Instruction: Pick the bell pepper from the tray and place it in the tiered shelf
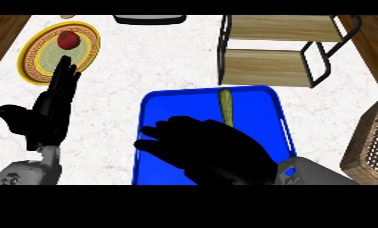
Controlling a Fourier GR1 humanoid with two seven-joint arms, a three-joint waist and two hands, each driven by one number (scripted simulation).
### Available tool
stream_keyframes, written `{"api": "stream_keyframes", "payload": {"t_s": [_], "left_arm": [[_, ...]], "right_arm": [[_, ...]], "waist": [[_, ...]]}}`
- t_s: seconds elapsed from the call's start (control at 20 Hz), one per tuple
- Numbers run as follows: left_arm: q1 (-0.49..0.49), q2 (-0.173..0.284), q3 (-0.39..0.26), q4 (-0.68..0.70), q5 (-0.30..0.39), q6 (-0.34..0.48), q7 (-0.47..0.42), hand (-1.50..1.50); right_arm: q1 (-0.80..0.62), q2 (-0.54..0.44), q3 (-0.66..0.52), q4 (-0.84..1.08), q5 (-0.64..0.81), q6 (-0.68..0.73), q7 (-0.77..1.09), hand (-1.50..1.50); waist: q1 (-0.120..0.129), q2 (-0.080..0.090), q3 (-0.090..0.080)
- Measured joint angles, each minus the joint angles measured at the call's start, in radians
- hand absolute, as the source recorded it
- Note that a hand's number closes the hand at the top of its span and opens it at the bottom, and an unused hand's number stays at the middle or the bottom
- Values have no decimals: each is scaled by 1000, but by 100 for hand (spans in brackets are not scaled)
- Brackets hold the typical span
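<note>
A blue tray [159,107] lies in the middle of the white counter. On it lies a long yellow-green cucumber [226,103], pointing away from me, its near end hidden under my right hand. My right hand [214,152] hovers over the tray's near half with its fingers stretched to the left, open, just beside the cucumber; whether it touches the cucumber is hidden. The wooden tiered shelf [273,64] with a black wire frame stands at the back right, both levels bare. My left hand [52,107] rests open at the left, fingers up.
A yellow-rimmed plate [40,59] with a red round fruit [69,40] sits at the back left, just beyond my left fingertips. A brown wicker basket [365,142] shows at the right edge. A dark dish [148,19] sits at the back edge.
</note>
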Motion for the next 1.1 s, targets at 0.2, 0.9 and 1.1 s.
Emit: {"api": "stream_keyframes", "payload": {"t_s": [0.2, 0.9, 1.1], "left_arm": [[11, 7, 8, -9, -1, -5, 0, 0], [5, 2, 33, -26, -2, -26, 16, 0], [17, -5, 33, -34, -8, -29, 7, 0]], "right_arm": [[-83, 23, 117, -31, 117, 66, 186, -150], [-106, 195, 404, 109, 420, 109, 428, -150], [-90, 178, 420, 170, 489, 125, 428, -150]], "waist": [[3, -1, 0], [1, 8, 2], [3, 10, 3]]}}
